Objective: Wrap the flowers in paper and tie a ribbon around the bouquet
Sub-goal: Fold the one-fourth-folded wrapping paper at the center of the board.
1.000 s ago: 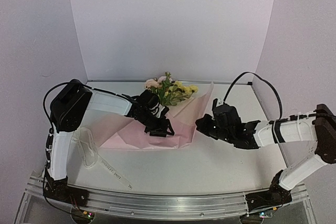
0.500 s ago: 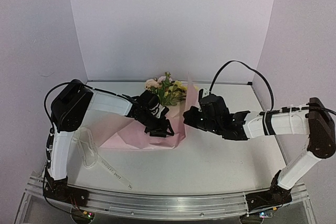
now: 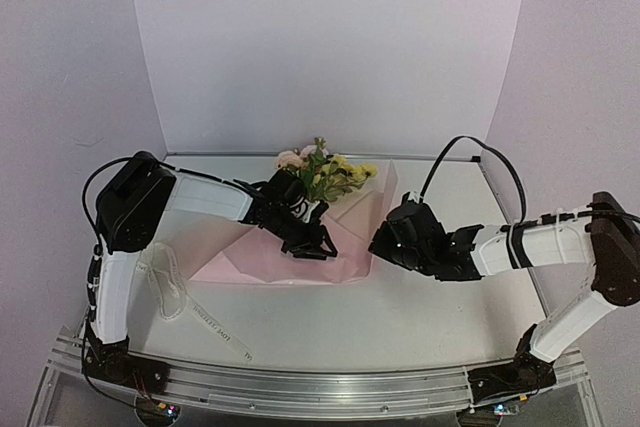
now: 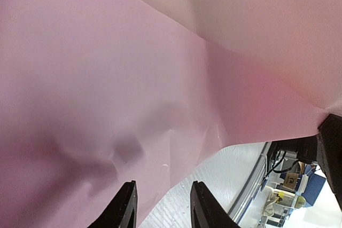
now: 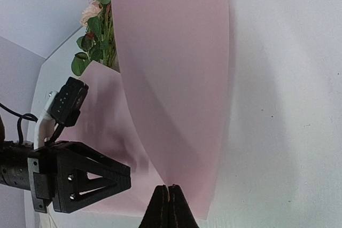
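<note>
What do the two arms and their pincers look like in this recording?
The left arm and right arm have white links between bulky black joint housings. A thin black cable arcs above the right arm; another loops beside the left one. The left pincer and right pincer are black with flat, tapered fingers. No markings legible.

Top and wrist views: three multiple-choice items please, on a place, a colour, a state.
1. The paper is: A white; B pink; C green.
2. The right gripper is: A wide open; B shut on the paper's edge; C shut on nothing.
3. The ribbon lies: A on the paper; B in the right gripper; C on the table by the left arm.
B, pink in every view; B, closed fingertips pinch the lifted flap; C, it trails beside that arm's base.
</note>
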You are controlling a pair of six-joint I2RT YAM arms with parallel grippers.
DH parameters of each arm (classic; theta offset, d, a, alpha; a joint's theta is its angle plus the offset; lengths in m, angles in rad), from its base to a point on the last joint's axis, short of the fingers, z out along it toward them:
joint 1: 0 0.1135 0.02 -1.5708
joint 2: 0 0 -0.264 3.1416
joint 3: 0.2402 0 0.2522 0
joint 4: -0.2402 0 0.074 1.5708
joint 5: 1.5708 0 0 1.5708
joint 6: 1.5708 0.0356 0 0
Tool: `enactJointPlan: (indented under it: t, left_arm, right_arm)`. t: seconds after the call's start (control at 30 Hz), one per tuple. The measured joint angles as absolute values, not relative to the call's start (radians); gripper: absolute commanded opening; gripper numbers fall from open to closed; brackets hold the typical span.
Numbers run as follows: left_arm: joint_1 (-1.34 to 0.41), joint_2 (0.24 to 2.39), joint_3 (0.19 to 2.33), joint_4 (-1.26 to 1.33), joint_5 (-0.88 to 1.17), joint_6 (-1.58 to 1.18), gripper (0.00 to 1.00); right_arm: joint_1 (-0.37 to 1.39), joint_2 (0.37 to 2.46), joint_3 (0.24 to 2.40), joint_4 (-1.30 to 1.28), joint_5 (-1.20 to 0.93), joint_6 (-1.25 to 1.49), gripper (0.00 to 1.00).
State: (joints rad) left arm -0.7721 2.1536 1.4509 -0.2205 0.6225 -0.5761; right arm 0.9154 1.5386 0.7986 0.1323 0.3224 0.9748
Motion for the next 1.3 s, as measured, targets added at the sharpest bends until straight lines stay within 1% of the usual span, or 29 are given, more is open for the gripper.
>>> enactJointPlan:
  t: [0.27, 0.63, 0.93, 1.17, 1.3]
  left_arm:
    - [-0.805, 2.159, 1.462, -0.201, 0.652, -0.601, 0.33]
    - [-0.806, 2.265, 1.606, -0.182, 0.651, -0.63, 0.33]
    - [-0.806, 2.317, 1.616, -0.184, 0.651, -0.632, 0.33]
    - [-0.804, 2.301, 1.613, -0.191, 0.632, -0.629, 0.41]
    - [-0.789, 2.177, 1.509, -0.19, 0.625, -0.63, 0.43]
  right_arm:
    - [0.915, 1.528, 0.799, 0.133, 0.327, 0.982, 0.0]
    - [0.915, 1.51, 0.799, 0.131, 0.324, 0.981, 0.0]
    - [0.915, 1.488, 0.806, 0.113, 0.324, 0.972, 0.0]
    - [0.915, 1.479, 0.814, 0.103, 0.324, 0.955, 0.0]
    - [0.915, 1.479, 0.827, 0.089, 0.324, 0.942, 0.0]
